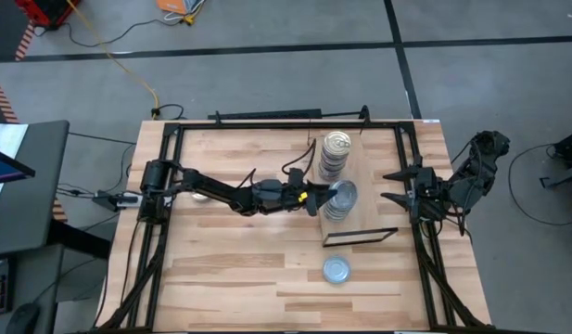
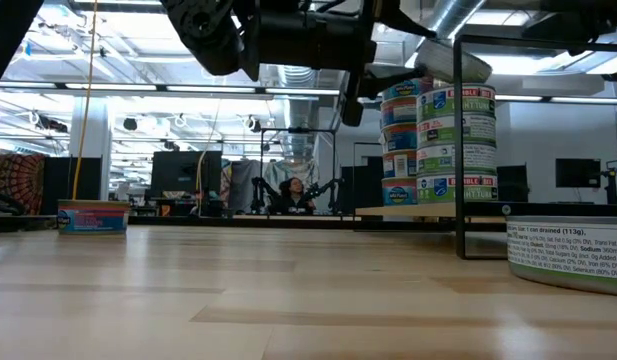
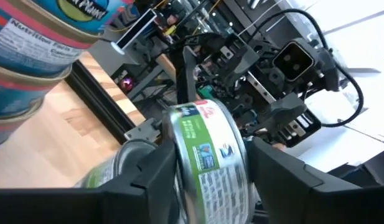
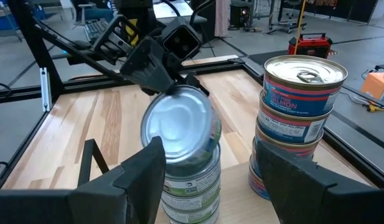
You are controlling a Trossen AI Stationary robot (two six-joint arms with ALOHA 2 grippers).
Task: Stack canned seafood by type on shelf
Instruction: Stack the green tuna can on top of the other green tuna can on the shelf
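Now the step in hand looks like setting one more silver-topped tin onto the green-labelled stack on the shelf. The left claw, reaching across from nine o'clock, has the tin between its fingers, tilted, its lower edge on or just above the stack's top; the fingers flank it closely, but whether they grip it or have just let go I cannot tell. Just beyond, toward twelve o'clock, stands the gold-topped stack with red and blue labels. One silver-topped tin lies off the shelf at six o'clock, and another tin sits far off toward nine o'clock, under the left arm. The right claw waits at three o'clock beside the shelf, fingers spread and empty.

By my judgement, the next move calls for levelling the tilted tin squarely on the stack before the claw backs straight away; a sideways pull could topple the tall column.

The bench is pale butcher-block wood inside a dark metal frame. The floor around is grey, with cables. The low view shows a workshop with bright ceiling lights, monitors and a seated person far back.
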